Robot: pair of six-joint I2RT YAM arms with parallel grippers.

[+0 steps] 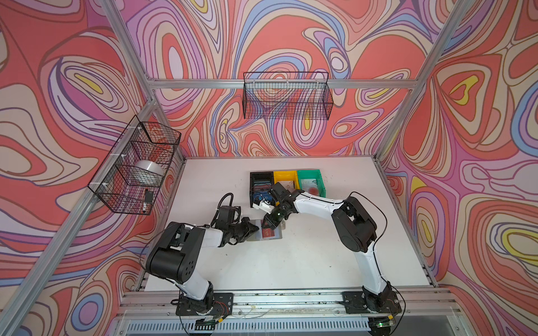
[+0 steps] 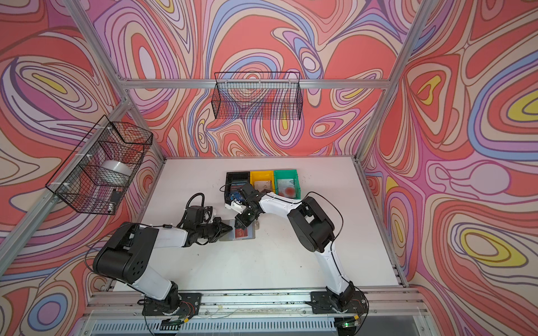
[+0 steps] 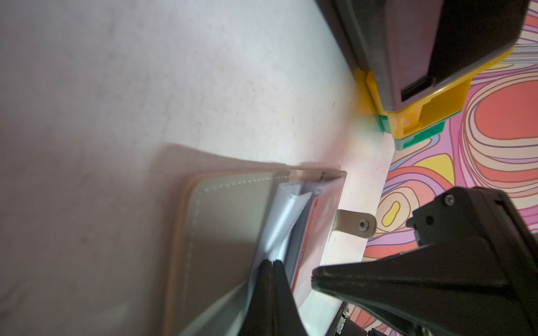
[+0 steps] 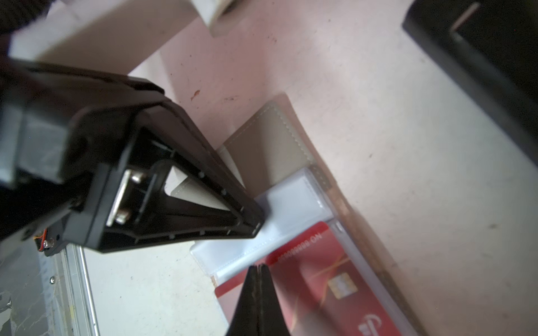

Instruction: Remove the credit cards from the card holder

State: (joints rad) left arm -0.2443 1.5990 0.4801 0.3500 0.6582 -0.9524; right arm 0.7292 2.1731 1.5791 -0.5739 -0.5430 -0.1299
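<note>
The card holder is lying open near the middle of the desk, with a card sitting in a sleeve on its right half. Behind it, toward the far edge, three bins are standing side by side: the left bin, the middle bin and the right bin, with cards lying inside them. The left end effector is resting on the holder's sleeves from the left. The right end effector is pressing down on the card from the far side. One wire basket is hanging beside the far left corner, another basket above the far edge.
</note>
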